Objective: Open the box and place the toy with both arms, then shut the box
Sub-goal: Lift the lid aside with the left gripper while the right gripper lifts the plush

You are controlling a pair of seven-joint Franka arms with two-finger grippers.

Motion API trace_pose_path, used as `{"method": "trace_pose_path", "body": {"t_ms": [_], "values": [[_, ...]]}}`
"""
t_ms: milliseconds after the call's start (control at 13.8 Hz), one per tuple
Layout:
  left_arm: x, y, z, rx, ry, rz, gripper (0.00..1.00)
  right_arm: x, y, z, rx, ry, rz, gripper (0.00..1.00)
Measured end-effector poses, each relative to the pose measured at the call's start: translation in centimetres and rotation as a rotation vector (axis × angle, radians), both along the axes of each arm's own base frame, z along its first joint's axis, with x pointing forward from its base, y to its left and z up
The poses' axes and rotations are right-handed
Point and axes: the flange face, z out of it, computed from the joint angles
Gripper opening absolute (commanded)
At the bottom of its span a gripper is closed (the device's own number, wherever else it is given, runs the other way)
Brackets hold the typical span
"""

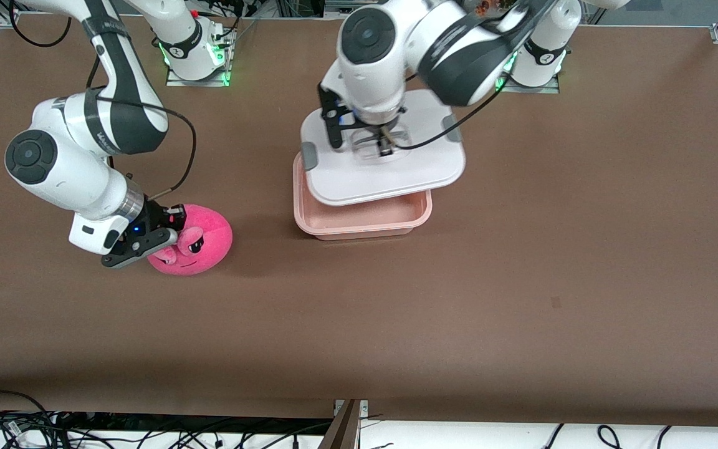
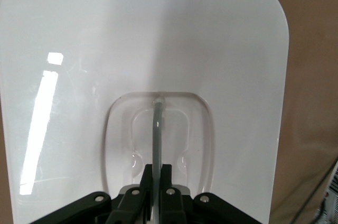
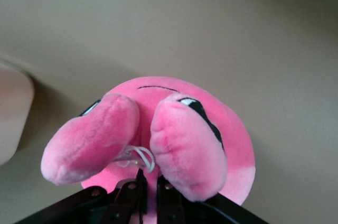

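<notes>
Brown tabletop fills your frame. Upper centre, the left gripper point(image 1: 385, 144) pinches the handle point(image 2: 157, 129) of the lid point(image 1: 396, 174), held clear and skewed over the tub point(image 1: 365, 221) so its mouth opens for loading. Lower left of the frame, the right gripper point(image 1: 147, 240) is pinched on the toy point(image 1: 200, 240) between its flaps, ready to carry. You have one tub, one lid, one toy.

A bright-pink plush toy point(image 1: 200, 240) with dark eyes, a pale-pink tub point(image 1: 365, 218), its white lid point(image 1: 390, 168) with grey clips point(image 1: 308, 156), on a brown worktop point(image 1: 521, 280).
</notes>
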Motion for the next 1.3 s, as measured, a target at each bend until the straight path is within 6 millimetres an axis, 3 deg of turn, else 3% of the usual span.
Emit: {"method": "trace_pose_path", "body": {"t_ms": [144,361,578,722,867,939,1083,1300], "values": [[2.3,6.3,3.1,0.029,0.025,0.041,0.00,-0.6,3.9,2.6,-0.010,0.007,0.102,0.00],[6.7,17.5,6.1,0.013,0.058,0.039,0.00,-2.6,11.2,5.2,-0.009,-0.002,0.240,0.00],[9.8,27.4,7.5,-0.001,0.051,0.058,0.00,-6.9,19.8,6.5,-0.015,-0.009,0.400,0.00],[10.9,31.8,7.5,-0.002,0.051,0.034,0.00,-10.4,25.1,6.5,-0.045,-0.021,0.509,0.00],[11.7,35.1,7.4,0.037,0.044,0.021,0.00,-13.1,28.7,5.8,-0.062,-0.019,0.589,0.00],[11.9,35.8,7.1,0.062,0.040,0.016,0.00,-14.0,30.0,5.0,-0.068,-0.012,0.632,0.00],[12.3,35.6,6.5,0.075,0.038,0.005,0.00,-14.9,32.1,3.7,-0.074,-0.004,0.703,0.00],[12.6,35.5,5.9,0.074,0.045,0.002,0.00,-14.8,33.8,2.4,-0.075,-0.001,0.752,0.00]]}}
